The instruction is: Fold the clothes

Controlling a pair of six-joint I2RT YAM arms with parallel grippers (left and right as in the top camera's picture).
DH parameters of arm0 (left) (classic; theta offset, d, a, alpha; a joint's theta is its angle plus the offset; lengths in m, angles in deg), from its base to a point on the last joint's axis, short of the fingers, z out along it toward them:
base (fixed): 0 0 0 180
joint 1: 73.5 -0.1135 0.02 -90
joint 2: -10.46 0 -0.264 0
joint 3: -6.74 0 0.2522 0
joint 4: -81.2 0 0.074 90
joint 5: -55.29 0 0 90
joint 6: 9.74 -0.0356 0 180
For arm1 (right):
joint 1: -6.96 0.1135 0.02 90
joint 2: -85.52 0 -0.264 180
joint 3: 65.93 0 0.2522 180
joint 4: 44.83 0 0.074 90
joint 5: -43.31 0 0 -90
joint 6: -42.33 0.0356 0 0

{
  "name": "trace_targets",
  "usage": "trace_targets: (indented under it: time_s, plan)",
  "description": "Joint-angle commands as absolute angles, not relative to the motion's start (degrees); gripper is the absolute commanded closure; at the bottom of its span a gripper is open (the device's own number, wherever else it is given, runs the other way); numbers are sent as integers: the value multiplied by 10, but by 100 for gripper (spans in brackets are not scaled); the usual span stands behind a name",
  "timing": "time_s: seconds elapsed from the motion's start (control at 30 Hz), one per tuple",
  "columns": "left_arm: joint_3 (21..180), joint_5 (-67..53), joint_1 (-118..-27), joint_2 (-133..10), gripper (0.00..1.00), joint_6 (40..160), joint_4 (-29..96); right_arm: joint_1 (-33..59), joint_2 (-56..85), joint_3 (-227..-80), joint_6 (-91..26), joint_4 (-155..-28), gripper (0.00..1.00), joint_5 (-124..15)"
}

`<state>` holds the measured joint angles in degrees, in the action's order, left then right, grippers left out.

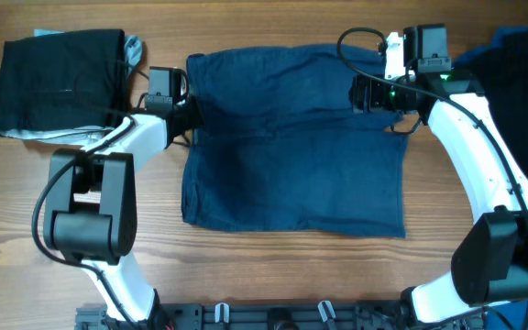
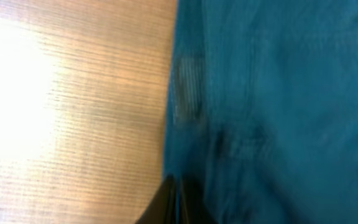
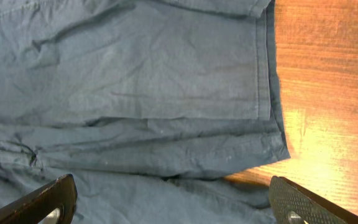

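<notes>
Overhead view: navy shorts point(image 1: 291, 137) spread flat at centre of wooden table point(image 1: 246, 275), roughly rectangular, lightly creased. Left gripper point(image 1: 188, 115) at left edge of shorts; from left wrist view, fingers point(image 2: 166, 208) pressed together with fabric edge running beneath, hence judged shut but empty. Right gripper point(image 1: 374, 92) over upper right part of shorts; from right wrist view, fingers point(image 3: 48, 202) spread wide above cloth, released, holding nothing. Handling, judged: soft, limp, light, denim-like weave with some body at seams and hems; not fragile; likely to sag and drag on wood if lifted by one point only. Best taken by pinching hemmed edges or corners on matching sides, both at once, for a straight fold line. Count: one pair of navy shorts laid out; one folded black garment point(image 1: 58, 82) at left side of table, pale cloth point(image 1: 133, 46) peeking from beneath; dark clothes point(image 1: 521, 64) heaped at right side, number not tellable; two grippers.
</notes>
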<state>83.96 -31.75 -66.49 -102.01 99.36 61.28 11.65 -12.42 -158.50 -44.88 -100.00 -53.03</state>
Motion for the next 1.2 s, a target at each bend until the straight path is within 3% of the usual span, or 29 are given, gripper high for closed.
trace_targets:
  time_s: [0.0,0.1,0.27,0.4,0.5,0.53,0.57,0.6,0.83,1.13,1.17]
  plan:
    - [842,-328,-666,-1028,93,969,695,112,-116,-1591,-445,-999,0,-531]
    - [886,-326,-666,-986,94,970,665,112,-116,-1591,-445,-999,0,-531]
    - [912,-213,-652,-872,96,992,481,112,-116,-1591,-445,-999,0,-531]
    - [905,-171,-611,-911,92,1002,405,112,-116,-1591,-437,-993,0,-538]
    - [905,-171,-572,-967,91,1002,432,112,-116,-1591,-331,-1007,0,-605]
    - [905,-171,-559,-986,89,1002,444,113,-116,-1591,-292,-1023,16,-631]
    - [905,-172,-550,-1004,83,1002,457,114,-117,-1587,-289,-1027,65,-644]
    - [905,-172,-543,-1034,82,1002,476,123,-120,-1563,-260,-1016,96,-648]
    - [905,-182,-543,-1059,83,1002,473,155,-164,-1397,-260,-825,96,-646]
    - [905,-213,-544,-1059,84,1002,468,155,-262,-1383,-230,-841,96,-415]
    - [905,-219,-544,-1059,89,1002,466,155,-261,-1383,-218,-853,96,-415]
